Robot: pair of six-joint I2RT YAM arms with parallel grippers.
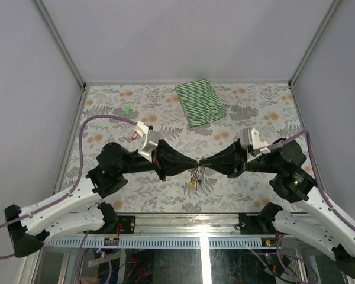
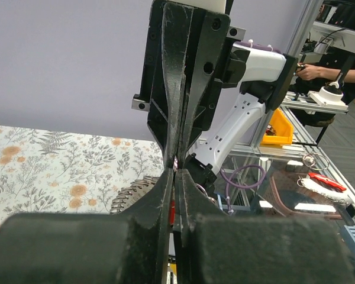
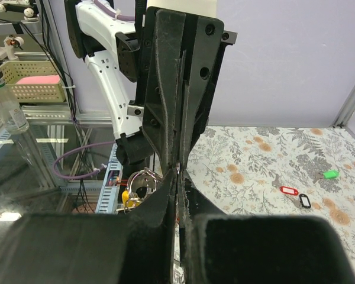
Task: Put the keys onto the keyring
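Note:
My left gripper [image 1: 195,162] and right gripper [image 1: 203,163] meet tip to tip above the middle of the table, both shut. The keyring [image 3: 141,177] hangs just under the tips, with a yellow-tagged key [image 3: 126,198] and other keys bunched on it [image 1: 193,177]. In the right wrist view my right gripper [image 3: 177,171] pinches a thin silvery bit of the ring. In the left wrist view my left gripper [image 2: 175,168] is closed on the same silvery bit, with red showing through the slit. Loose keys lie on the table: red tag [image 3: 290,190], black tag [image 3: 306,201] and green tag [image 1: 127,110].
A folded green-striped cloth [image 1: 200,102] lies at the back middle of the floral table [image 1: 254,112]. Grey walls stand on three sides. The near table edge and metal rail [image 1: 201,239] run just below the hanging keys.

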